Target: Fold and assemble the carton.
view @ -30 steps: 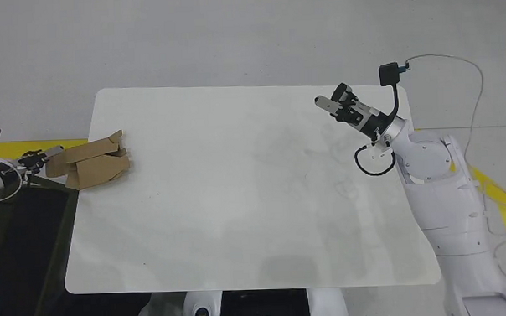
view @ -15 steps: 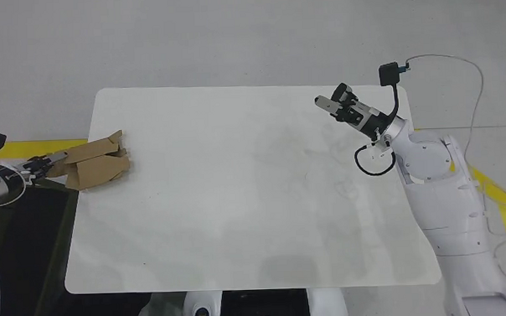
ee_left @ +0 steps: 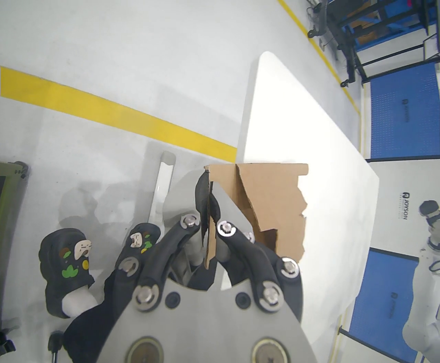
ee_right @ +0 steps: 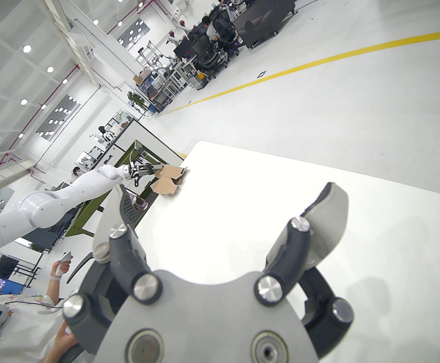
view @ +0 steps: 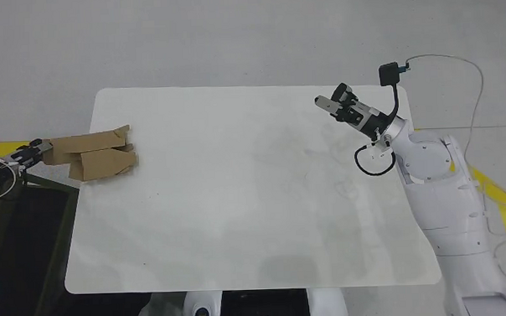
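Observation:
A flattened brown carton (view: pixel 98 153) is held up over the left edge of the white table (view: pixel 238 200), partly off it. My left gripper (view: pixel 36 153) is off the table's left side, shut on the carton's outer flap. In the left wrist view the black fingers (ee_left: pixel 202 202) pinch the carton (ee_left: pixel 271 206) edge between them. My right gripper (view: pixel 331 99) hovers over the table's far right corner, open and holding nothing. From the right wrist view its fingers (ee_right: pixel 323 206) stand wide apart, with the carton (ee_right: pixel 168 180) far off across the table.
A dark green bench (view: pixel 21 241) stands beside the table's left edge. A black cable (view: pixel 372 162) loops off the right arm. Someone's shoes (ee_left: pixel 65 264) are on the floor below the left gripper.
The left gripper has risen a little and turned, swinging the carton with it; the carton is now held up in the closed gripper. The right arm has kept still.

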